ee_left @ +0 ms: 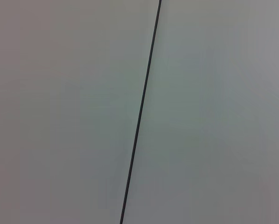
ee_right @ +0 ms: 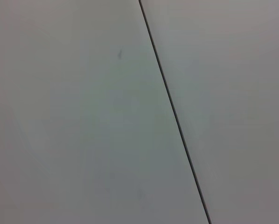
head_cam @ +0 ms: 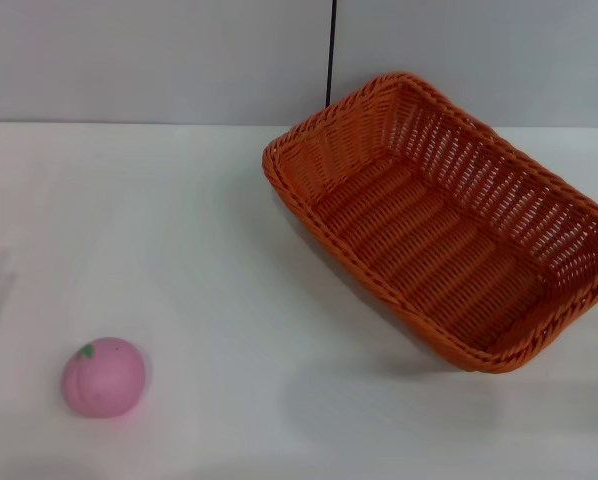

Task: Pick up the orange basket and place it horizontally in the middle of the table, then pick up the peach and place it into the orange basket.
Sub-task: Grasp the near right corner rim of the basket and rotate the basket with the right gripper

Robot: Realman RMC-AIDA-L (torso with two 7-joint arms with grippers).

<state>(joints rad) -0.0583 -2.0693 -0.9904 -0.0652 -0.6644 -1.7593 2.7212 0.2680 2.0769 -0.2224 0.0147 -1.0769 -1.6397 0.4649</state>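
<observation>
In the head view the orange basket [head_cam: 447, 220] lies on the white table [head_cam: 219, 250] at the right, turned diagonally, its far corner near the back wall and its near corner toward the right edge. It holds nothing. The pink peach [head_cam: 103, 376] with a small green leaf mark sits alone at the front left of the table, far from the basket. Neither gripper shows in any view. Both wrist views show only a grey wall with a thin dark seam.
A grey wall [head_cam: 159, 60] with a vertical dark seam [head_cam: 331, 50] stands behind the table. Bare white tabletop lies between the peach and the basket.
</observation>
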